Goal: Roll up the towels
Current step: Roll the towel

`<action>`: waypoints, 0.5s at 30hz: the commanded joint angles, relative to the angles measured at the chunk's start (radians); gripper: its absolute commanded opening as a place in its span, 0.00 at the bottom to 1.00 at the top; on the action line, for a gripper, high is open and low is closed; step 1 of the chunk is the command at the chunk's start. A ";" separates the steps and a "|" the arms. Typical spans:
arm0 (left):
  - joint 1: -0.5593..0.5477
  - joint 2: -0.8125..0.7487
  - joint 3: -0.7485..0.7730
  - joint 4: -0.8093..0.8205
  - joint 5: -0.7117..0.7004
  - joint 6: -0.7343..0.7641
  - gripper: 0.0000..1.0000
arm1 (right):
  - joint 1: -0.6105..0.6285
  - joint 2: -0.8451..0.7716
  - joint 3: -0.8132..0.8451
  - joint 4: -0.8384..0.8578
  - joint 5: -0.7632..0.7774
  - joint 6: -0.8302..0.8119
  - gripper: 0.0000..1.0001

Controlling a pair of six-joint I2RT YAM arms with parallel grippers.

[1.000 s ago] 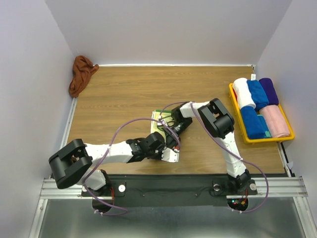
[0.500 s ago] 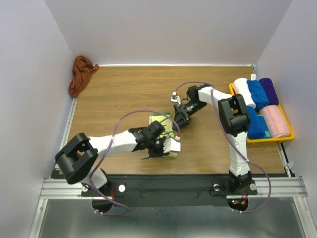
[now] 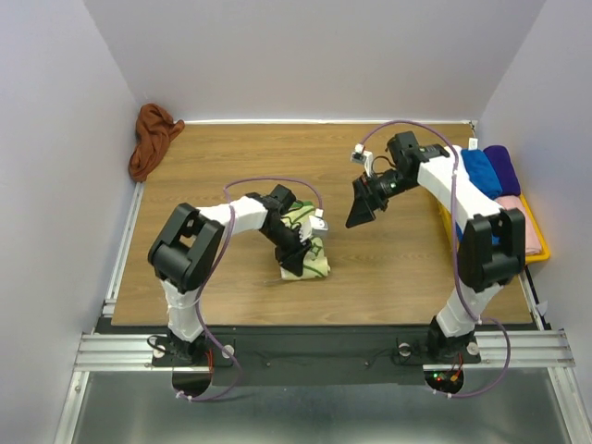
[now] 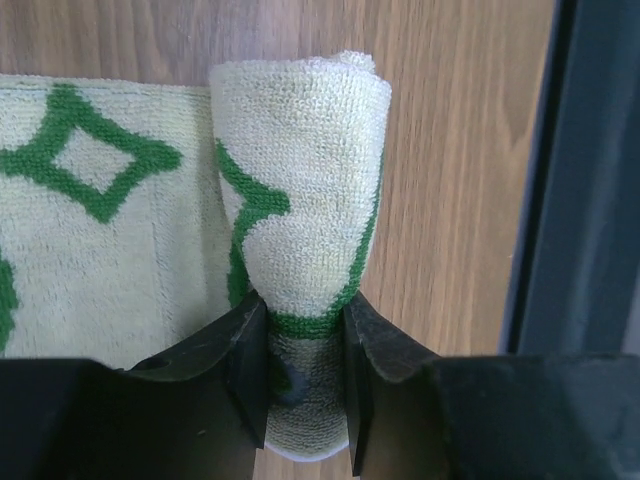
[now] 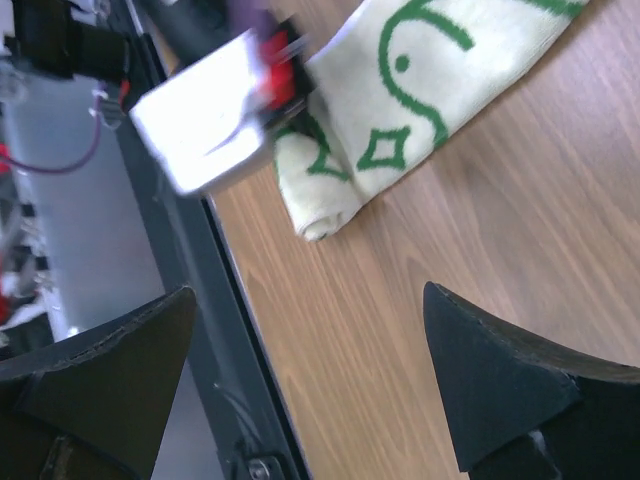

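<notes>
— Across the wooden table (image 3: 231, 166), what takes up the most room?

— At the right edge, a yellow tray (image 3: 504, 261). It holds rolled towels (image 3: 483, 172) in blue, purple and pink, lying side by side.

— And the towels that matter?

— The cream towel (image 3: 305, 245) with green patterns lies near the middle of the table, toward the near side. The left wrist view shows one end of it wound into a tight roll (image 4: 300, 200), with a flat stretch beside it on the wood. The rust-brown towel (image 3: 153, 139) sits crumpled in the far left corner against the wall, well apart from both arms.

— What is the left gripper (image 4: 305, 330) doing?

— It is clamped on the end of that roll, one finger (image 4: 250, 340) pressed on each side.

— And the right gripper (image 3: 361, 211)?

— Its jaws are spread wide and hold nothing. It hangs above bare wood, between the cream towel and the tray, apart from both.
</notes>
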 commanded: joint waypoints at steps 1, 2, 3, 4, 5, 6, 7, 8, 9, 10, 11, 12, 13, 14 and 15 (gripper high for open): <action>0.063 0.154 0.086 -0.203 0.134 0.114 0.39 | 0.016 -0.117 -0.083 0.079 0.084 -0.062 0.99; 0.075 0.177 0.102 -0.221 0.140 0.129 0.40 | 0.024 -0.167 -0.135 0.120 0.110 -0.070 0.99; 0.086 0.198 0.129 -0.258 0.151 0.145 0.40 | 0.054 -0.198 -0.158 0.154 0.137 -0.062 0.99; 0.105 0.240 0.142 -0.277 0.156 0.171 0.40 | 0.085 -0.226 -0.186 0.233 0.176 -0.050 0.99; 0.112 0.260 0.171 -0.319 0.162 0.184 0.40 | 0.158 -0.270 -0.228 0.272 0.279 -0.035 0.99; 0.120 0.299 0.188 -0.345 0.169 0.206 0.40 | 0.202 -0.287 -0.253 0.310 0.340 -0.030 0.99; 0.129 0.317 0.200 -0.362 0.172 0.223 0.41 | 0.243 -0.301 -0.276 0.349 0.396 -0.028 0.99; 0.134 0.330 0.215 -0.384 0.176 0.237 0.41 | 0.309 -0.322 -0.298 0.431 0.479 -0.028 0.99; 0.138 0.353 0.223 -0.393 0.176 0.243 0.41 | 0.338 -0.329 -0.342 0.470 0.509 -0.031 0.99; 0.141 0.363 0.229 -0.402 0.174 0.250 0.42 | 0.364 -0.330 -0.359 0.504 0.535 -0.036 0.99; 0.146 0.369 0.234 -0.406 0.171 0.252 0.42 | 0.389 -0.330 -0.376 0.571 0.559 -0.042 0.99; 0.148 0.373 0.238 -0.406 0.166 0.249 0.43 | 0.435 -0.327 -0.399 0.596 0.596 -0.051 0.99; 0.149 0.375 0.237 -0.404 0.165 0.244 0.43 | 0.458 -0.324 -0.413 0.643 0.612 -0.064 0.99; 0.152 0.375 0.240 -0.406 0.163 0.244 0.43 | 0.481 -0.321 -0.422 0.665 0.628 -0.086 0.99; 0.157 0.376 0.241 -0.412 0.163 0.246 0.43 | 0.518 -0.312 -0.428 0.677 0.647 -0.103 0.99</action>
